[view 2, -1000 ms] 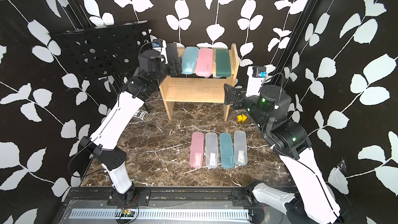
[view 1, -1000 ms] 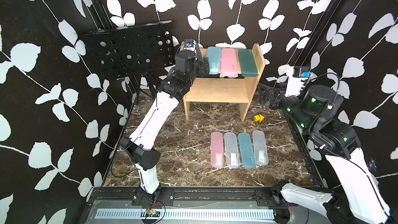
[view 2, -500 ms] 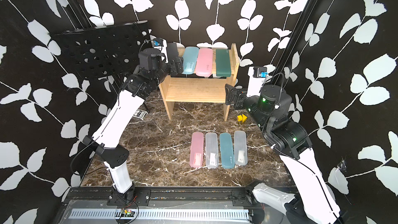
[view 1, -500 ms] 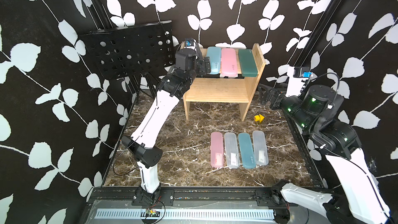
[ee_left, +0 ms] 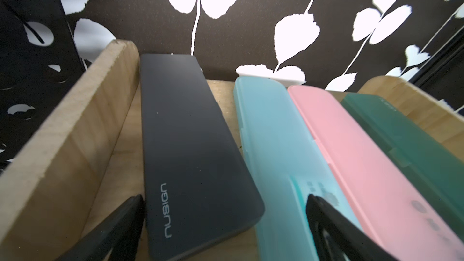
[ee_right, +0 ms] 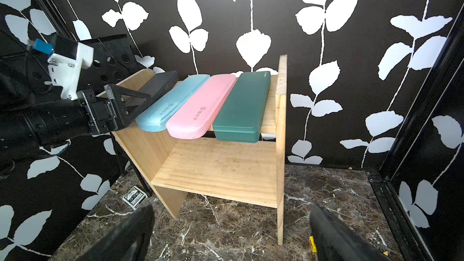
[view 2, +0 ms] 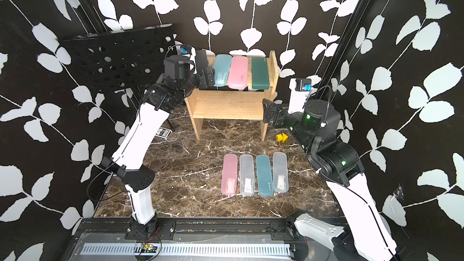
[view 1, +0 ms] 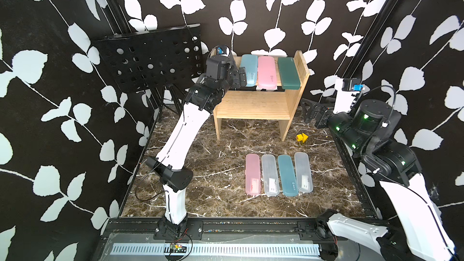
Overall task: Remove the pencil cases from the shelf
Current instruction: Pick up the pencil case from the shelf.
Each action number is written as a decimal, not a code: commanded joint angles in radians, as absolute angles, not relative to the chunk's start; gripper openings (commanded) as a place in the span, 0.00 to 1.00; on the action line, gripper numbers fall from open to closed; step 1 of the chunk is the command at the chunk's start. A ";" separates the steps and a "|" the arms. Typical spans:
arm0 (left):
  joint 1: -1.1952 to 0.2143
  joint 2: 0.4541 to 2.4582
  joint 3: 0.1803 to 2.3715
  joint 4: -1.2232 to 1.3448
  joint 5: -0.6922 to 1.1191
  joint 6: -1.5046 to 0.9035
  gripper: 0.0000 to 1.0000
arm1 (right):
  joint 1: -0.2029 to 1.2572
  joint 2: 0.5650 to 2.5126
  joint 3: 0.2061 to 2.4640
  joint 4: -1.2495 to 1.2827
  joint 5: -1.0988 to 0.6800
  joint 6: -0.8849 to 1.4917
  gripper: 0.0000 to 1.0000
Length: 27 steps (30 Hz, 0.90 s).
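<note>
Our left gripper (ee_left: pixel 223 199) has just spread its fingers wide astride the black case (ee_left: pixel 190 146), 1 of 4 on the top tier of the shelf (view 1: pixel 251 106) (4 cases (view 1: pixel 270 174) already on the table (view 1: pixel 213 166)); we expect a grasp next; right gripper (ee_right: pixel 231 209) wide, empty.

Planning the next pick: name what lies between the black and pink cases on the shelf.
Only the light-blue case lies between the black case and the pink case, clearest in the left wrist view.

In a top view, the left gripper (view 2: pixel 210 78) is covering the near end of the black pencil case (view 2: pixel 201 59).
</note>
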<state>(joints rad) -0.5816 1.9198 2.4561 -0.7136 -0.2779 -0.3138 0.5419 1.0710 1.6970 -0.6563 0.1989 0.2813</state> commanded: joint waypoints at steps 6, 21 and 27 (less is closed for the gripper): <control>-0.577 1.957 2.518 -0.797 -0.398 -0.287 0.99 | 0.526 1.062 1.693 -0.634 0.174 0.286 1.00; -0.572 1.961 2.546 -0.882 -0.515 -0.265 0.86 | 0.504 1.046 1.687 -0.628 0.154 0.312 0.99; -0.561 1.960 2.543 -0.891 -0.503 -0.275 0.80 | 0.503 1.037 1.685 -0.628 0.156 0.320 1.00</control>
